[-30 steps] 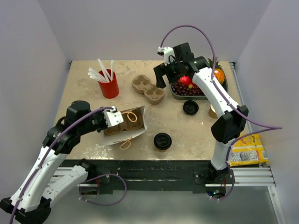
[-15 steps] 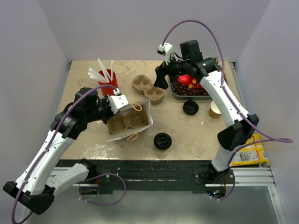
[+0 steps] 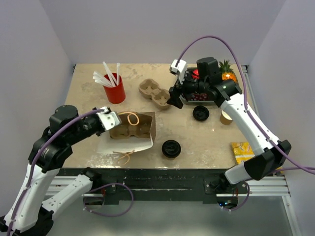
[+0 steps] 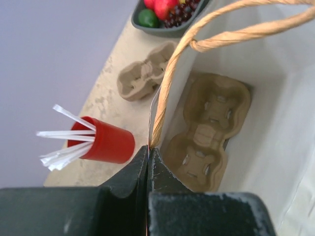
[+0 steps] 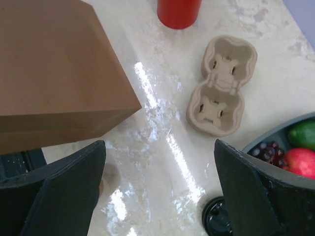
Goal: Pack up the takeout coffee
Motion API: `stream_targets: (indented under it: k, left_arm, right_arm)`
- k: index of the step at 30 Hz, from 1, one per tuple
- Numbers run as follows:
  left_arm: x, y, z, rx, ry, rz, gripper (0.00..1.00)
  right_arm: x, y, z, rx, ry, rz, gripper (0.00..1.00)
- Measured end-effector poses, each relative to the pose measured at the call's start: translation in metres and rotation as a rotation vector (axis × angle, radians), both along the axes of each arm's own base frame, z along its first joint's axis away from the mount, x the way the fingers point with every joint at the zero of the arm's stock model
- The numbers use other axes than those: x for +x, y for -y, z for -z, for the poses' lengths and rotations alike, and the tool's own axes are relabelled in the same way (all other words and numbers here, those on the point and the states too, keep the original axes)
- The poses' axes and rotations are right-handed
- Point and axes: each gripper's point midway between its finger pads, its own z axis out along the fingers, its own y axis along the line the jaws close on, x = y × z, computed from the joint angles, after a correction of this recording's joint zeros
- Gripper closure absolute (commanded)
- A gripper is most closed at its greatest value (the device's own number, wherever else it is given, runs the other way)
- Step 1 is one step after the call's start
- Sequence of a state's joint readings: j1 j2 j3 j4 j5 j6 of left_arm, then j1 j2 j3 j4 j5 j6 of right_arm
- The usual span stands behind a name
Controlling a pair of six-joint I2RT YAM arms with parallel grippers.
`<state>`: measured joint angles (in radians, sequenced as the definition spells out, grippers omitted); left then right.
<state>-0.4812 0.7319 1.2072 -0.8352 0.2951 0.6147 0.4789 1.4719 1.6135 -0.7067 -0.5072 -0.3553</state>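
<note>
Top external view: the counter (image 3: 206,142) holds everything. The biggest thing on it is the paper bag (image 3: 125,144), with its mouth open toward the camera above. The left jaws are pinched shut on the bag's rim, right where the string handle (image 4: 167,83) starts. That is thin paper. If the pinch slips or the paper rips, the bag could flop shut and nothing would go in.

Inside the bag lies a cup carrier (image 3: 130,130) with round holes. A cup that lands on the bump between the holes could tip over.

The takeout coffee (image 3: 171,148) stands on the counter just beside the bag's near right corner. The right jaws are wide open and hold nothing. They hang farther back, well apart from the coffee.

The loose black lid (image 3: 201,113) sits close under those open jaws. From above it looks a lot like the coffee, so I think the jaws might grab it by mistake. A hard squeeze on the real cup could pop its top off and spill. The string handle could also catch the cup on the way in.
</note>
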Motion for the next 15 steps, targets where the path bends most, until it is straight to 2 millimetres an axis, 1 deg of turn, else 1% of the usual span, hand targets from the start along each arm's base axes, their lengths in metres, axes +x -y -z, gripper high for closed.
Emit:
stream_targets:
  k: [2, 4, 6, 9, 11, 12, 13, 15]
  left_arm:
    - [-0.003, -0.002, -0.01, -0.008, 0.029, 0.003, 1.0]
    - [-0.001, 0.0, -0.009, -0.016, 0.013, -0.004, 1.0]
    - [0.004, 0.004, -0.001, -0.014, -0.044, -0.009, 1.0]
    - [0.017, 0.019, 0.018, 0.002, -0.204, -0.005, 1.0]
    - [0.028, 0.031, 0.029, 0.016, -0.301, 0.002, 0.77]
    - [0.035, 0.035, 0.037, 0.029, -0.349, -0.004, 0.68]
    - [0.041, 0.038, 0.049, 0.046, -0.393, -0.012, 0.54]
    - [0.049, 0.037, 0.069, 0.083, -0.463, -0.046, 0.46]
  right_arm:
    - [-0.004, -0.007, -0.001, -0.003, 0.023, -0.034, 0.11]
    - [-0.009, -0.015, -0.008, 0.001, 0.054, -0.075, 0.11]
    - [-0.019, -0.028, -0.021, 0.015, 0.096, -0.139, 0.11]
    - [-0.04, -0.047, -0.042, 0.044, 0.159, -0.236, 0.11]
    - [-0.054, -0.054, -0.052, 0.063, 0.182, -0.279, 0.11]
    - [-0.061, -0.057, -0.057, 0.074, 0.189, -0.299, 0.11]
    - [-0.065, -0.058, -0.061, 0.082, 0.198, -0.307, 0.09]
    - [-0.068, -0.056, -0.067, 0.09, 0.213, -0.308, 0.08]
